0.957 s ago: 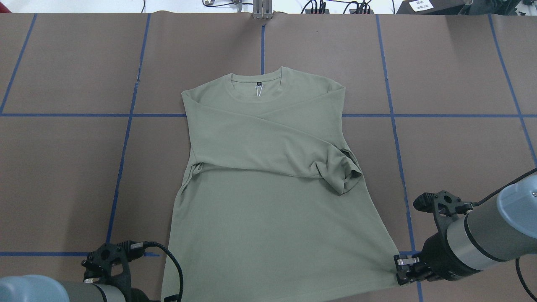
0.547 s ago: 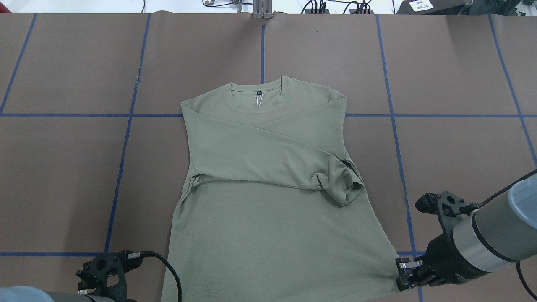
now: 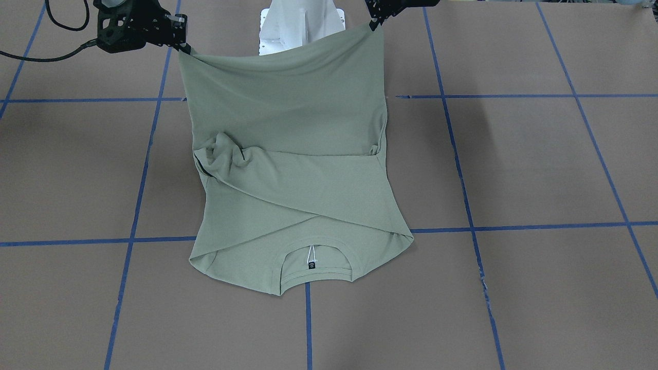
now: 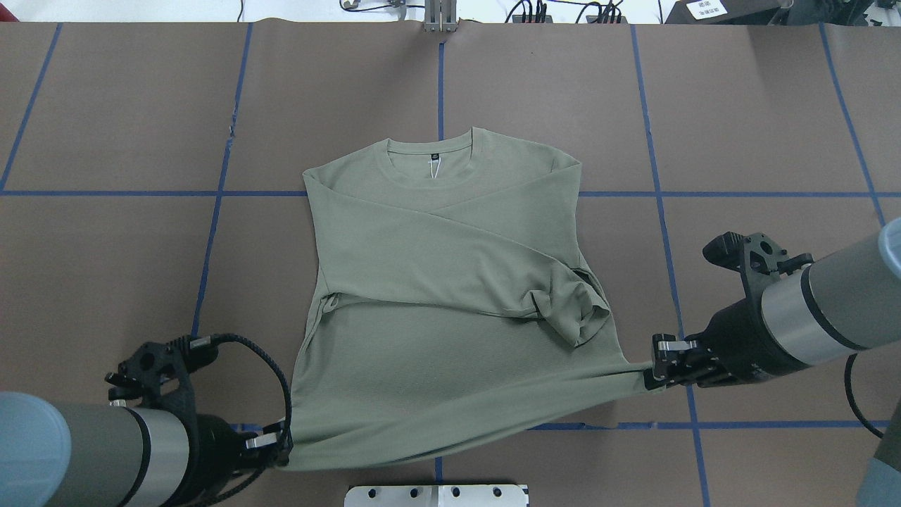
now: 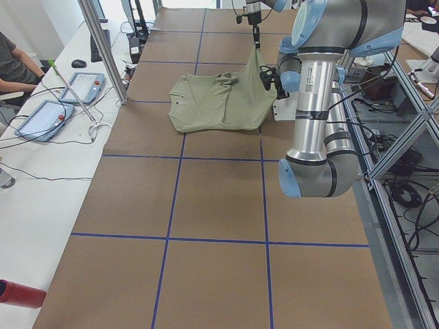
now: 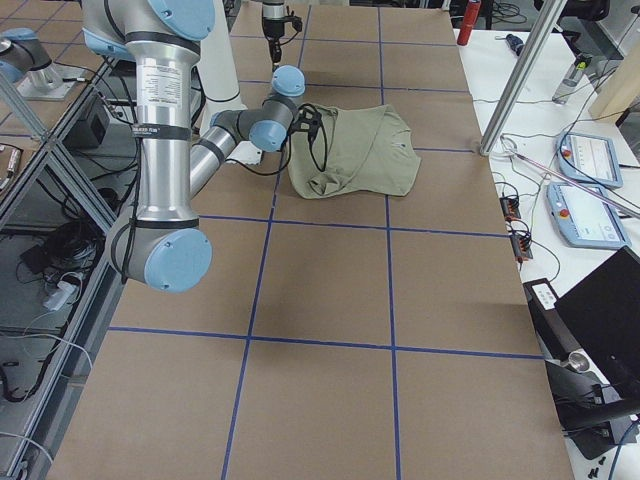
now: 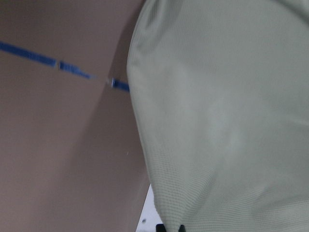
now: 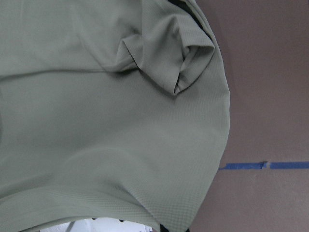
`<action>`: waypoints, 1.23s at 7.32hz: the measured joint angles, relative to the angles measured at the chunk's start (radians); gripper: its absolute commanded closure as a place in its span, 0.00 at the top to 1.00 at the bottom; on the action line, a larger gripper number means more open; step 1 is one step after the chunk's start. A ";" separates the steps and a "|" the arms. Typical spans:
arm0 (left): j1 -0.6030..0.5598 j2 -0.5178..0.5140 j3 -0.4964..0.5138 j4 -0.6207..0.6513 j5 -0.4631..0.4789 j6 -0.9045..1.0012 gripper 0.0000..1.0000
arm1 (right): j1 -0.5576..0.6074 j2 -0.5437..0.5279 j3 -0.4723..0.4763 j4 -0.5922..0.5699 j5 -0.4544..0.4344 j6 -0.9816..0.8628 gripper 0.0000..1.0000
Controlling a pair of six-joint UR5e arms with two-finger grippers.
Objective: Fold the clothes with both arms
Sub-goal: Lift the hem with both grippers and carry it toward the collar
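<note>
Now the left gripper (image 4: 280,445) and right gripper (image 4: 656,366) each pinch a hem corner of the shirt (image 4: 436,232), its collar end flat on the table (image 4: 105,105); next, likely, both carry the hem evenly to the collar.

Bright, even light from above; shadows are soft. The raised hem of the shirt (image 4: 450,282) throws a faint shadow on the table (image 4: 774,105). The 4 fixed views are sharp; the left wrist view is blurred, its tape (image 7: 29,52) smeared.
</note>
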 measured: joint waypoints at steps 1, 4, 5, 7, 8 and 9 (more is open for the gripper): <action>-0.063 -0.010 0.013 0.000 -0.013 0.025 0.00 | 0.045 0.043 -0.039 0.000 0.000 0.000 0.00; -0.248 -0.130 0.164 0.000 -0.046 0.046 0.00 | 0.153 0.204 -0.208 0.001 -0.001 -0.001 0.00; -0.302 -0.159 0.212 0.000 -0.048 0.061 0.00 | 0.180 0.258 -0.266 0.001 -0.002 -0.009 0.00; -0.397 -0.205 0.312 -0.008 -0.049 0.119 0.00 | 0.230 0.347 -0.368 0.002 -0.003 -0.048 0.00; -0.423 -0.228 0.376 -0.032 -0.048 0.135 0.00 | 0.253 0.383 -0.420 0.002 -0.003 -0.069 0.00; -0.437 -0.247 0.447 -0.079 -0.046 0.143 0.00 | 0.272 0.420 -0.486 0.002 -0.004 -0.098 0.00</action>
